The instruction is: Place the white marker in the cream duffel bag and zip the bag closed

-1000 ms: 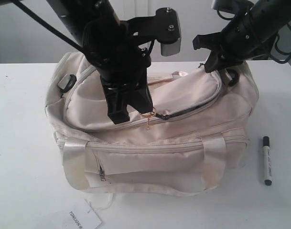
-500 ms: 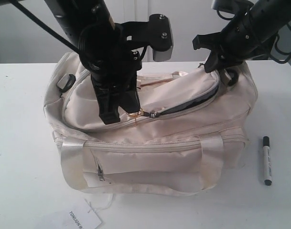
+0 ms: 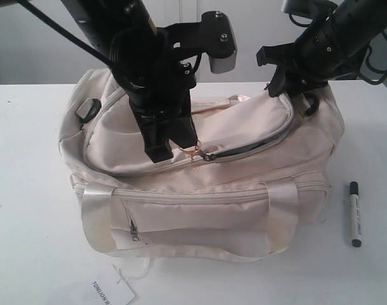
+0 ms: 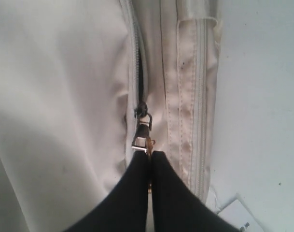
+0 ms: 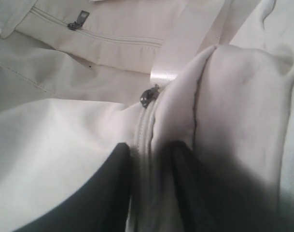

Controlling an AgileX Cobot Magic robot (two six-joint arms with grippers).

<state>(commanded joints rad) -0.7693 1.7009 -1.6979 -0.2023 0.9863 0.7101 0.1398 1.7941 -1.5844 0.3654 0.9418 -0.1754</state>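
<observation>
Desk [image 3: 28, 190] view: your right claw [image 5: 154, 164] has just loosened off the cream duffel bag [image 3: 231, 210], seemingly freed for the white marker [image 3: 354, 214]; left claw [image 4: 150, 162] clenches the zipper pull [image 4: 142, 133].

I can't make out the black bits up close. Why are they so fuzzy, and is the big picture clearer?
Left wrist view: left gripper soft-edged, very near the lens; zipper pull sharper. Right wrist view: right gripper a dark smear. Exterior view: mostly sharp, white marker crisp, shine on the strap of the cream duffel bag.
</observation>
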